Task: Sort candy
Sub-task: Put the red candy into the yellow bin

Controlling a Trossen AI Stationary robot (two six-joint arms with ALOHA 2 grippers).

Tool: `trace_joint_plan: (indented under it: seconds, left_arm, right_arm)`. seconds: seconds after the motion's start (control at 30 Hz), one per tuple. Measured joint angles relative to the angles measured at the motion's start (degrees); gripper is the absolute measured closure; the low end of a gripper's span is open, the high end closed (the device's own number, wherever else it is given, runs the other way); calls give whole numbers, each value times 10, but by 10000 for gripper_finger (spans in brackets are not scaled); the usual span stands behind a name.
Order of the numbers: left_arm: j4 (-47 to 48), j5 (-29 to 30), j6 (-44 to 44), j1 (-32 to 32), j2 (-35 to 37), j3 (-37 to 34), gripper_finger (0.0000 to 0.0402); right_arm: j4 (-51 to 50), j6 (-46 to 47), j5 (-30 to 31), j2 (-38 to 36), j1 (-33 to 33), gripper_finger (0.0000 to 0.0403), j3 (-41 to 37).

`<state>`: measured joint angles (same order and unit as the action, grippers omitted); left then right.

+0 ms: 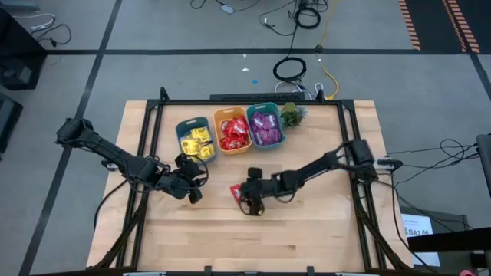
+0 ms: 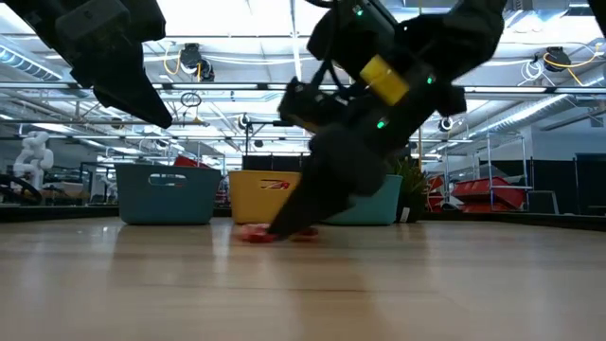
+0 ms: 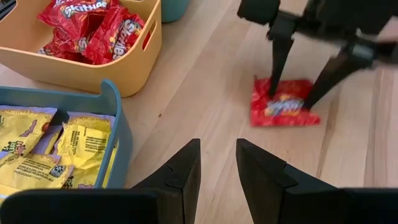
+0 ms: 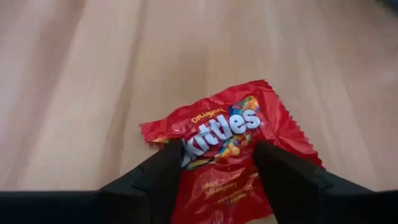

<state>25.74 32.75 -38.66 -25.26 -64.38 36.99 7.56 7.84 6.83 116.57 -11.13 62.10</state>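
Red candy packet [image 4: 231, 144] lies flat on worktop [image 1: 307, 230] near centre; my right tool [image 4: 217, 171] straddles it, fingers apart, touching it, not lifted. Left tool [image 3: 217, 168] w/ fingers slightly apart, empty, beside yellow-candy bin [image 1: 196, 139].

From overhead we look straight down on the whole table [image 1: 307, 230], while the low camera looks level across its top toward the bins and room. Our wrist cameras sit close, and both share the red packet [image 3: 283, 102] lying mid-table.
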Motion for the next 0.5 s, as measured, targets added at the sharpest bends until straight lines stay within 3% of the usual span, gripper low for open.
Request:
trace_joint_plan:
  seconds: [0.07, 0.13, 0.3, 0.5]
  left_arm:
    - [0, 0, 0, 0, 0, 0, 288]
    - [0, 0, 0, 0, 0, 0, 288]
    - [0, 0, 0, 0, 0, 0, 288]
    - [1, 0, 0, 0, 0, 0, 288]
  right_arm:
    - [36, 1, 41, 39, -9, 205, 3]
    - [73, 9, 35, 67, -12, 225, 4]
    - [124, 27, 0, 84, -11, 361, 4]
    - [86, 3, -17, 11, -9, 368, -4]
